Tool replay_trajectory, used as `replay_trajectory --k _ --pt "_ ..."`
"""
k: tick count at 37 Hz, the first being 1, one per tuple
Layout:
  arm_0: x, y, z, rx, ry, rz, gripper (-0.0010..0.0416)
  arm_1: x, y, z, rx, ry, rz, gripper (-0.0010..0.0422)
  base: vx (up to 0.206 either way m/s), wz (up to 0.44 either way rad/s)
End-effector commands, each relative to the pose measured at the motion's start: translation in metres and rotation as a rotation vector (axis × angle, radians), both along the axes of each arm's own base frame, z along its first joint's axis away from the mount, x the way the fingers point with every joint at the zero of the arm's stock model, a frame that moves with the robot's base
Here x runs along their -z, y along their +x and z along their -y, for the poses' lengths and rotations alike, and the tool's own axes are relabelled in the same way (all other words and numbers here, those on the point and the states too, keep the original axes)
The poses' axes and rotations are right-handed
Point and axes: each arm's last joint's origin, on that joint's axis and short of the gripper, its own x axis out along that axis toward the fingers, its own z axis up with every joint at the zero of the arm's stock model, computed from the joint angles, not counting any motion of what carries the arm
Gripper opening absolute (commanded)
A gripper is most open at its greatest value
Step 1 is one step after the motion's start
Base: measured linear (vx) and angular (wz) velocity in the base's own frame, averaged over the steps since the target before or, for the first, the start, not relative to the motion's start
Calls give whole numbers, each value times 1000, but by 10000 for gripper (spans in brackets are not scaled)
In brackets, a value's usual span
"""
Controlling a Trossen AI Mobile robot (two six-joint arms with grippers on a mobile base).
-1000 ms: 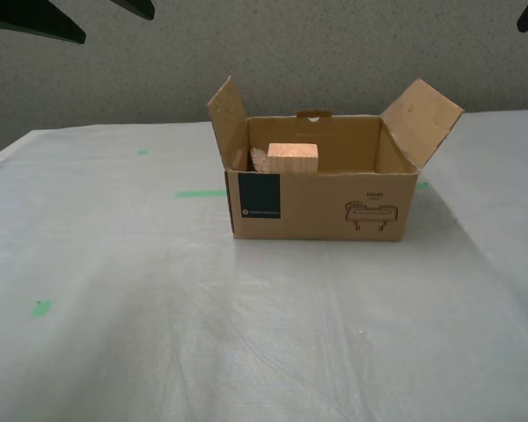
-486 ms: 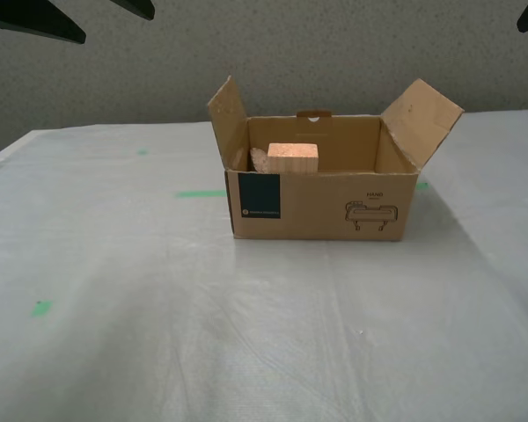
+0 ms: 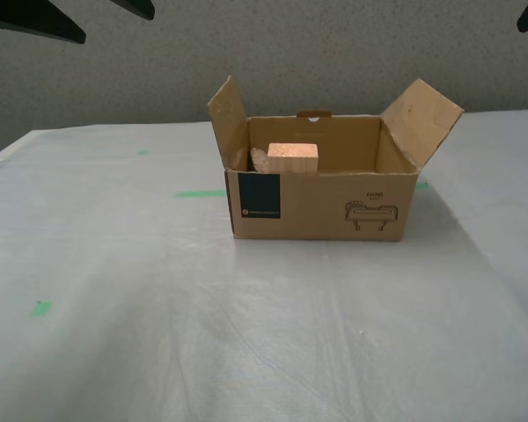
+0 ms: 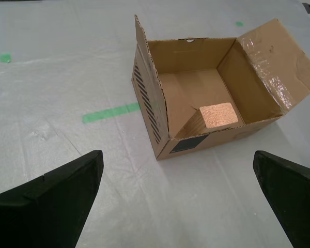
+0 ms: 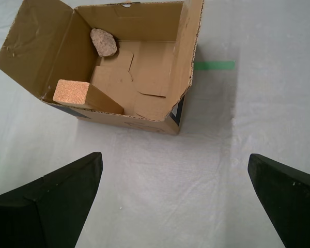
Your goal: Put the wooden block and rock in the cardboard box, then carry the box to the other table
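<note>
Fingers on both grippers are spread wide and hold nothing: my first gripper and my second gripper each hang above the white sheet, short of the cardboard box, with bare cloth between their dark tips.

That box stands on the worktop, which is covered in a wrinkled white sheet with green tape marks. Its flaps are up. Inside, the wooden block leans against one wall with its end face up, and the rock lies in a far corner, apart from the block. Both also show over the front wall in the exterior view, the block in front of the rock.

Judging by this, loading is finished and the box sits on the sheeted table, so I take the job to be at or near its end. What remains, I think, is to stay clear. If I do anything, I would lift both arms straight up and away, minding the raised flaps, since a brush against them could drag or tip the light box. I would not reach in again.
</note>
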Motion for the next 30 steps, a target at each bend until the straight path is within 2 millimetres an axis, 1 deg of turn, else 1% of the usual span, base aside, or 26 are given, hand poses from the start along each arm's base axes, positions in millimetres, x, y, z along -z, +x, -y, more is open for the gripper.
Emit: replay_trajectory --k 1,30 --pt "0 0 0 6 -1 0 394 -1 0 0 -3 -3 2 398 0 0" --pt "0 0 0 6 -1 0 394 -1 0 0 -3 -3 2 398 0 0"
